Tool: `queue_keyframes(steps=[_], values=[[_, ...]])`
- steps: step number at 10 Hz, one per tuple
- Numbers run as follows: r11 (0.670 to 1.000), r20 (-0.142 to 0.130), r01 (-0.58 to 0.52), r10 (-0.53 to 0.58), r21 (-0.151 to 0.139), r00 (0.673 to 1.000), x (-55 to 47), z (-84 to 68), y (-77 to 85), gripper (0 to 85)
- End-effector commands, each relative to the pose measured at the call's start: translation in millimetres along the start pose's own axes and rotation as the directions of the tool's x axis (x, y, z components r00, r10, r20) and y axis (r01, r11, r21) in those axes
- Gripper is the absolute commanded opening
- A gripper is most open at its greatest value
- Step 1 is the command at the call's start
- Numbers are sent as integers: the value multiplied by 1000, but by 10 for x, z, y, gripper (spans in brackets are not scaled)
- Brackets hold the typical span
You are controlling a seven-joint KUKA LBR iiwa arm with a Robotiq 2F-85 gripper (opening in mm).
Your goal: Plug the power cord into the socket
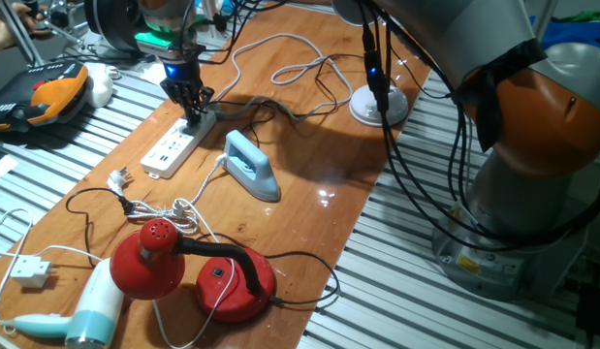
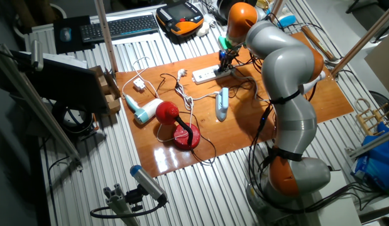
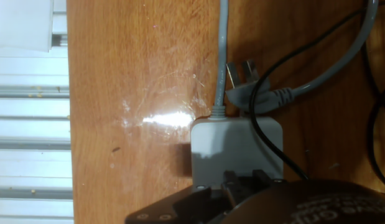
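The socket, a long white power strip (image 1: 172,147), lies at the table's far left; it also shows in the other fixed view (image 2: 208,75). My gripper (image 1: 194,109) stands upright over the strip's far end, its fingertips down on the strip. The jaws look shut on the small black plug of the power cord, mostly hidden between them. The thin black cord (image 1: 266,103) trails right from the gripper. In the hand view the strip's end (image 3: 232,143) lies just ahead of the gripper (image 3: 242,180), with the black cord (image 3: 265,140) crossing it.
A light-blue iron (image 1: 251,166) lies right of the strip. A loose grey plug (image 3: 245,90) and grey cable lie past the strip's end. A red lamp (image 1: 149,257), a hair dryer (image 1: 91,310) and a white plug block (image 1: 30,270) sit nearer. A white lamp base (image 1: 379,105) stands at the back.
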State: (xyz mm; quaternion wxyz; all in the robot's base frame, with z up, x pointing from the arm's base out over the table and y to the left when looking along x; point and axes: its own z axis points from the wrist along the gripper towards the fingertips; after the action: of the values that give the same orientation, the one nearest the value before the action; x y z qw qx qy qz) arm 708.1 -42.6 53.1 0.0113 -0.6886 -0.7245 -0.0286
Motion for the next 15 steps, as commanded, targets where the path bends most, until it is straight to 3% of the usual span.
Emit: queue_keyframes(steps=[1, 2, 3, 7, 8, 11, 12, 15], values=[[1000, 1, 3, -3, -11, 1000, -1, -8, 0, 0], [1000, 4, 3, -3, -17, 1000, -1, -18, 3, 0], [1000, 9, 2, -2, -21, 1000, 0, -27, 5, 170], [1000, 18, 1, 0, -29, 1000, 0, -50, 19, 170], [1000, 20, -2, 3, -24, 1000, 2, -54, 23, 340], [1000, 28, 6, -7, 17, 1000, -1, -61, 27, 340], [1000, 33, 11, -11, 19, 999, -1, -67, 28, 510], [1000, 60, 22, -23, 18, 998, -9, -129, 49, 510]])
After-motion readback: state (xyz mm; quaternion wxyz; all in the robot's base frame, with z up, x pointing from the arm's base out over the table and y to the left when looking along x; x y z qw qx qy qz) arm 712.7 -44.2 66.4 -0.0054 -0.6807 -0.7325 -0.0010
